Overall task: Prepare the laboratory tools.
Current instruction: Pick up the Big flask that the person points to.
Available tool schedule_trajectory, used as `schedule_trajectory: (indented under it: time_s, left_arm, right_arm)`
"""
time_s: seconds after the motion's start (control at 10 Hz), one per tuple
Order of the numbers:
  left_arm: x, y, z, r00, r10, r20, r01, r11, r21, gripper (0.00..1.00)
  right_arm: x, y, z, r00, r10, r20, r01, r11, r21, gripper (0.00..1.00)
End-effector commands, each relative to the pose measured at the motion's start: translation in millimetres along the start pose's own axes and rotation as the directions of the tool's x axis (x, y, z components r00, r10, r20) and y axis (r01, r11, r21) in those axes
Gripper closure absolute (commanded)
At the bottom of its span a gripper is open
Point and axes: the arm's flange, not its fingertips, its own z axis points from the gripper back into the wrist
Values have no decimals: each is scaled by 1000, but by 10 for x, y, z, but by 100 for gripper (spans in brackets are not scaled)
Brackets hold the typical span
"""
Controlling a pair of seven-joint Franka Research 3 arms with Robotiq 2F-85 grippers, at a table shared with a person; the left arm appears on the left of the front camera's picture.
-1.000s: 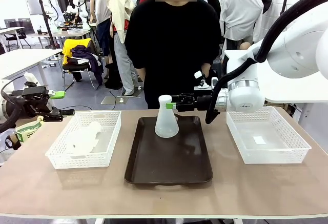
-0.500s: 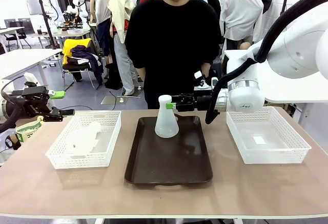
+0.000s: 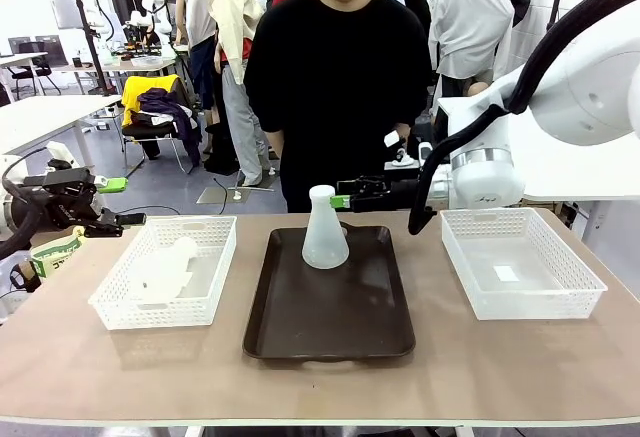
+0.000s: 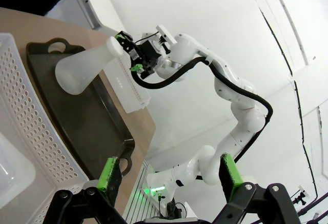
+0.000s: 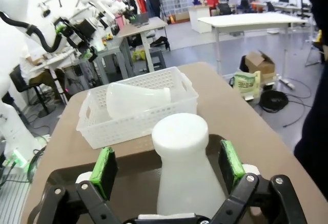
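Flask one point(image 3: 325, 235) stands on centre tray point(image 3: 330, 322); flask two point(image 3: 163, 270) lies in left-frame basket point(image 3: 150, 314), pending; I see both jaws wide.

Bright, even light falls from above. The tray point(image 3: 330, 307) has a dull sheen and a thin, soft shadow at its near edge. In the left wrist view, the wall beyond the tray is washed out and lines bow. In the right wrist view, the flask point(image 5: 183, 172) on the tray looks slightly soft.
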Motion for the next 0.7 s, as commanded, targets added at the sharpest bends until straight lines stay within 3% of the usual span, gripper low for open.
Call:
schedule_trajectory:
  time_s: [0.0,0.3,0.6]
  left_arm:
    - [-3,-1,12,1000,-18,3,18,1000,-1,0]
    - [-3,-1,12,1000,-18,3,18,1000,-1,0]
    - [-3,-1,12,1000,-18,3,18,1000,-1,0]
  right_arm:
    - [149,128,199,995,-5,-100,-3,997,-75,0]
    - [454,576,700,959,12,-285,-94,956,-278,0]
    - [711,1008,1308,951,9,-310,-163,865,-474,0]
